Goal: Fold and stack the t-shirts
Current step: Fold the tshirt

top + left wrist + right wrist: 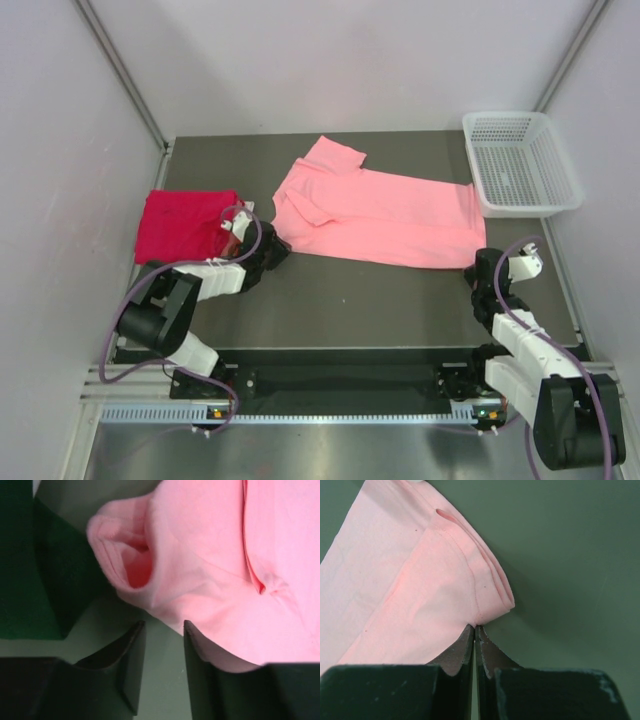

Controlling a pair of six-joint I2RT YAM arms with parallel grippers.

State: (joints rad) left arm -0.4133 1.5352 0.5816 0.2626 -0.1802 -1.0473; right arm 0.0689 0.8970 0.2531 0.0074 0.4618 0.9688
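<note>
A light salmon-pink t-shirt (380,215) lies spread across the middle of the dark table, with one sleeve toward the back. A magenta-red t-shirt (185,225) rests folded into a rectangle at the left. My left gripper (268,245) sits low at the pink shirt's left edge. In the left wrist view its jaws (164,625) stand open over bare table, with the pink shirt (210,555) and a rolled opening just ahead. My right gripper (480,265) is at the shirt's near right corner. In the right wrist view it (476,627) is shut on the hem of the pink shirt (420,590).
A white plastic mesh basket (520,165) stands at the back right corner of the table (350,300). Grey walls close in on the left, back and right. Both arm bases sit on the rail at the near edge.
</note>
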